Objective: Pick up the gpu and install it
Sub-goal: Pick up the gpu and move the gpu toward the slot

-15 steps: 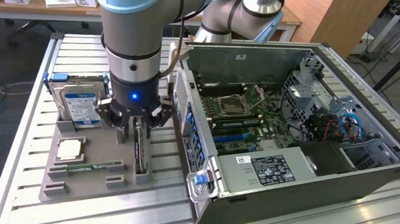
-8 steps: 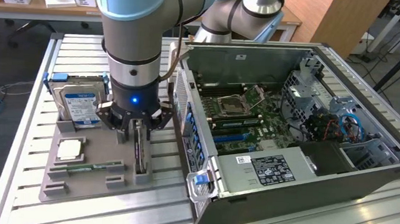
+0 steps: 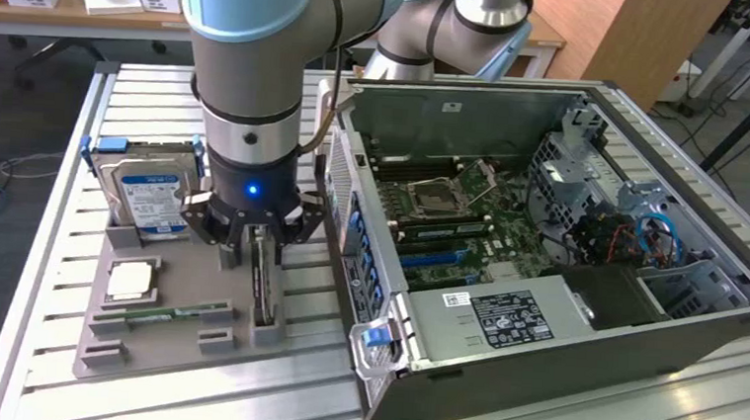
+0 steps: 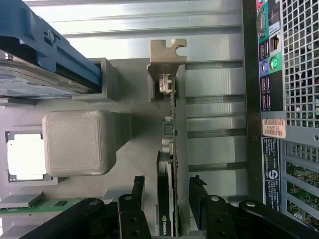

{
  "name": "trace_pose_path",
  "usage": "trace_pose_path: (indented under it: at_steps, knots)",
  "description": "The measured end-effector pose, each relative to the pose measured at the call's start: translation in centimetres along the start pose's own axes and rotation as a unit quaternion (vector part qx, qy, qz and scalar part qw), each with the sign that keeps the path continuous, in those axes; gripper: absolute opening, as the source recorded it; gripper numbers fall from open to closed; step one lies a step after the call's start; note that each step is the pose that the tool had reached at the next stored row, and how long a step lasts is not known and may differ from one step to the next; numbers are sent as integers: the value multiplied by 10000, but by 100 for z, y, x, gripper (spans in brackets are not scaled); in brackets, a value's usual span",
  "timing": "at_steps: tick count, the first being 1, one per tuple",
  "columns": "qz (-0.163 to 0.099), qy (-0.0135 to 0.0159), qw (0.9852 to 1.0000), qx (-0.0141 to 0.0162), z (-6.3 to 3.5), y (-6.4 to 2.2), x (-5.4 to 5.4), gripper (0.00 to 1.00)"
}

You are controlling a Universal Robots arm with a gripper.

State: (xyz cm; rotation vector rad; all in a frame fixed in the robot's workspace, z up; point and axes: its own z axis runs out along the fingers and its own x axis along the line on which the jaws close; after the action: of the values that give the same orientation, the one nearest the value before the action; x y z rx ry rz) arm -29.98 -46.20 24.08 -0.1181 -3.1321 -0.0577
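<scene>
At the exterior view's left, a hard drive (image 3: 151, 191) stands in a grey tray (image 3: 160, 353) on the tabletop (image 3: 40, 286). Further right, the gpu (image 3: 264, 286) stands on edge in the tray's slot. The open gripper (image 3: 262, 250) straddles it, fingers (image 4: 138, 191) apart from the card. An open computer case (image 3: 684, 321) sits rightmost.

gpu (image 3: 263, 281) | look: thin flat card, black face, dark board, silver bracket (image 4: 168, 52) at one end | pose: upright on its long edge | state: not lifted | place: seated in a slot of the grey holder (image 3: 160, 355) on the counter (image 3: 132, 104)
</scene>
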Motion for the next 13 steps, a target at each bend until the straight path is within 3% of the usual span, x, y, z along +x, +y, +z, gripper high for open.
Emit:
trace_pose_path:
  at_steps: [13]
  knots:
    - [0, -1, 10000, -1, 50, -3, 14, 49]
